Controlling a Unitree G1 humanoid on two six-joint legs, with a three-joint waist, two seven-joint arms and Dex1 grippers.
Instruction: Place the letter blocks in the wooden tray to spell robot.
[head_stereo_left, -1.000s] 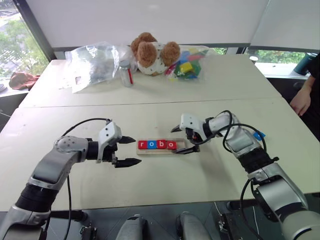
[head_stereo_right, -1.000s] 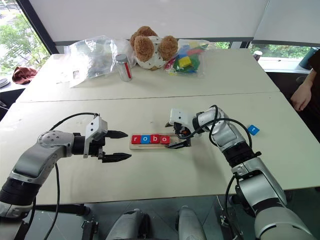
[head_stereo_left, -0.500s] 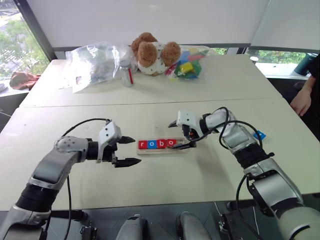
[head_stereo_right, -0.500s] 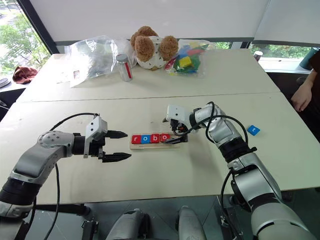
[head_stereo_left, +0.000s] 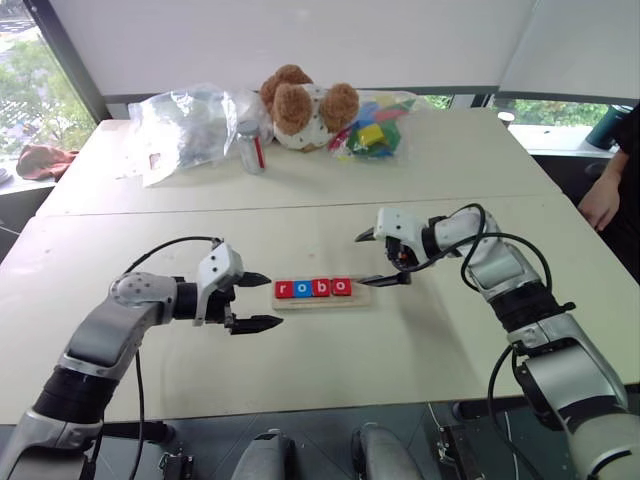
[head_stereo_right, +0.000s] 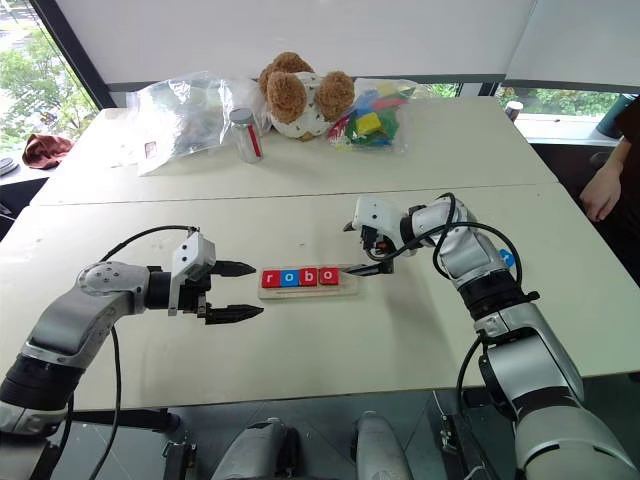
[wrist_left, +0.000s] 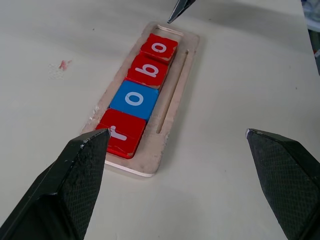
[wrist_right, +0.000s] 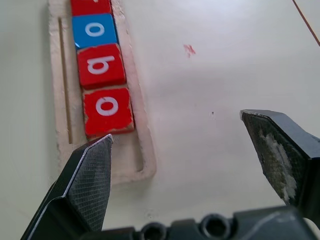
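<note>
The wooden tray (head_stereo_left: 366, 297) lies mid-table and holds four letter blocks in a row: red r (wrist_left: 122, 132), blue o (wrist_left: 134, 98), red b (wrist_left: 147, 70) and red o (wrist_left: 159, 46). The slot at the tray's right end (wrist_right: 131, 152) is bare. A blue tile (head_stereo_right: 505, 258) peeks out behind my right forearm. My left gripper (head_stereo_left: 270, 300) hovers open just left of the tray, pointing at it. My right gripper (head_stereo_left: 360, 260) is open and empty, above and just beyond the tray's right end.
At the back of the far table sit a teddy bear (head_stereo_left: 300, 105), a clear plastic bag (head_stereo_left: 185, 125), a small bottle (head_stereo_left: 251, 147) and a bag of coloured toy blocks (head_stereo_left: 375, 128). A person's hand (head_stereo_left: 603, 203) rests at the right edge.
My right gripper, which was low at the tray's right end by the last red o, has drawn back up and to the right, still open. The left gripper has stayed put.
</note>
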